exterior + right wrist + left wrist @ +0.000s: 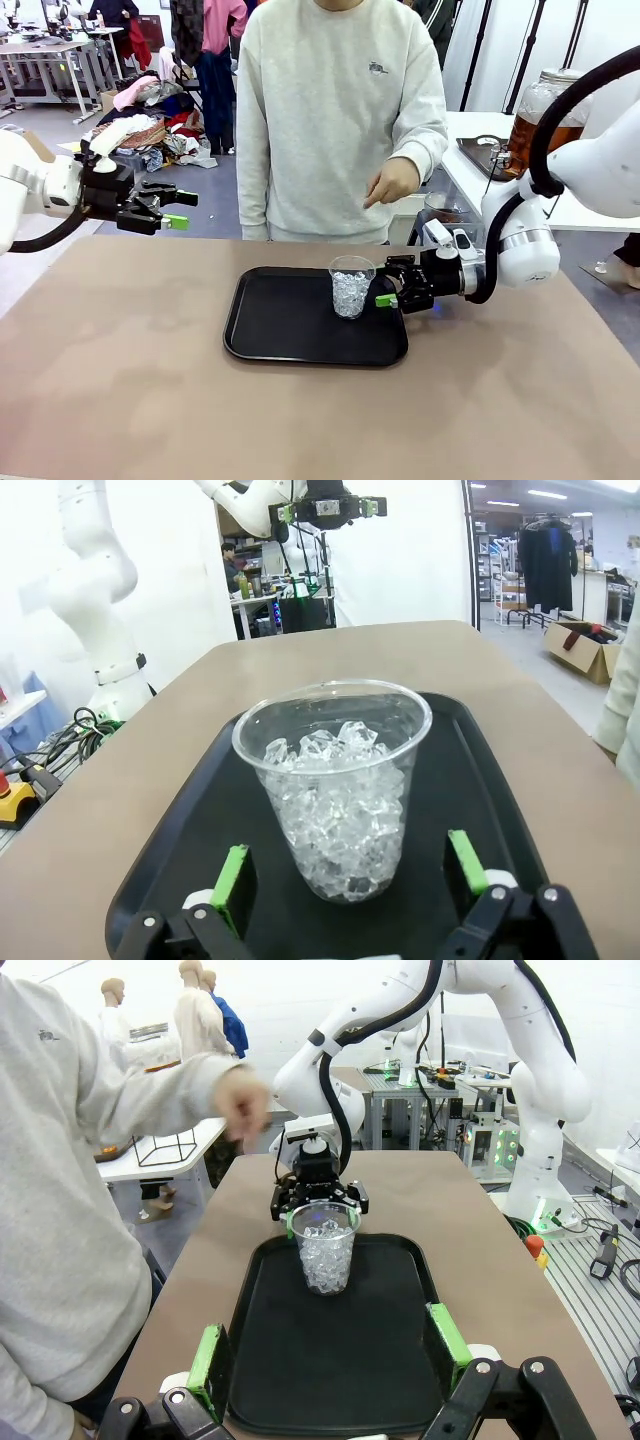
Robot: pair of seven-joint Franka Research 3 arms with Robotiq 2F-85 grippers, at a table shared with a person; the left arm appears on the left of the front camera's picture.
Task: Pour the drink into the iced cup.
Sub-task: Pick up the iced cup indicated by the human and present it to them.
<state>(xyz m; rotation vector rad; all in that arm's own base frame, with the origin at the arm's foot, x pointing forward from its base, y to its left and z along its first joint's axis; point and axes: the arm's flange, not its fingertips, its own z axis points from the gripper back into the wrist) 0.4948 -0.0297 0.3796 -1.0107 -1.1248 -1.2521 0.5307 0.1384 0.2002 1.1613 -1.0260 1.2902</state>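
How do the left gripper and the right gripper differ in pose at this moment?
The left gripper hangs raised at the table's far left; the right gripper sits low at the tray's right end. The left gripper has nothing between its fingers; the right gripper has the iced cup just ahead of its fingertips, not yet between them. Both are open and point inward, facing each other.

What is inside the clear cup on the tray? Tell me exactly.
Ice cubes fill most of the cup; no liquid is visible. The ice hides the cup's bottom and the tray beneath it.
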